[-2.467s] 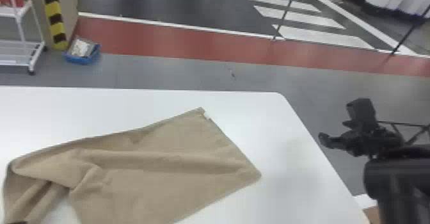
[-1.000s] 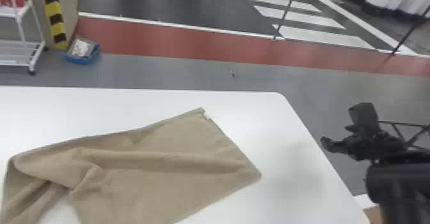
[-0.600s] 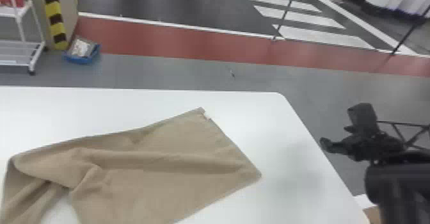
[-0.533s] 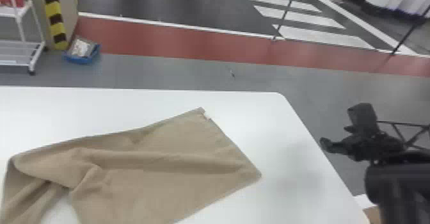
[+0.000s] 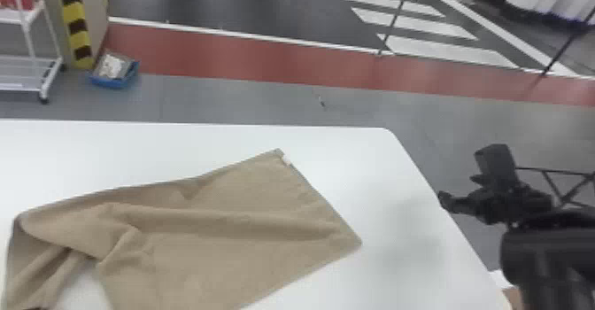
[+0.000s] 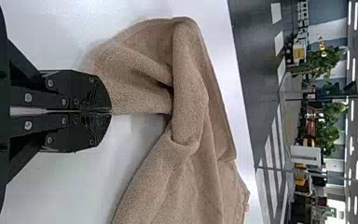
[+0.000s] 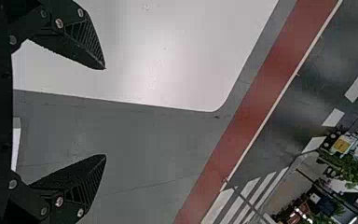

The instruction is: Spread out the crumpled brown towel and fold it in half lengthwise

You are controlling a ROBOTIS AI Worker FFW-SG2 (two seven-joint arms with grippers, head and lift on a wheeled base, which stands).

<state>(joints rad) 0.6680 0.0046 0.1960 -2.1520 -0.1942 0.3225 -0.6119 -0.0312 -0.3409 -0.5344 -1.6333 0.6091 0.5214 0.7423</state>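
Note:
The brown towel (image 5: 212, 229) lies partly spread on the white table, its right part fairly flat with a long ridge, its left part folded and bunched. A pale tag marks its far corner. At the head view's bottom-left edge, a dark bit of my left gripper (image 5: 35, 308) meets the towel. In the left wrist view the left gripper (image 6: 111, 112) has its fingers together on an edge of the towel (image 6: 186, 121). My right gripper (image 5: 451, 202) is beside the table's right edge, away from the cloth. In the right wrist view the right gripper (image 7: 105, 112) is wide open, nothing between its fingers.
The white table (image 5: 425, 260) has bare surface beyond the towel and to its right; its rounded corner is at the far right. On the floor beyond are a blue bin (image 5: 116, 79) and a white rack (image 5: 28, 72) at the left.
Since the earliest frame, the towel's bunched left end has shifted slightly toward the lower left, and the right arm has moved a little left and down. The towel's right part has stayed put.

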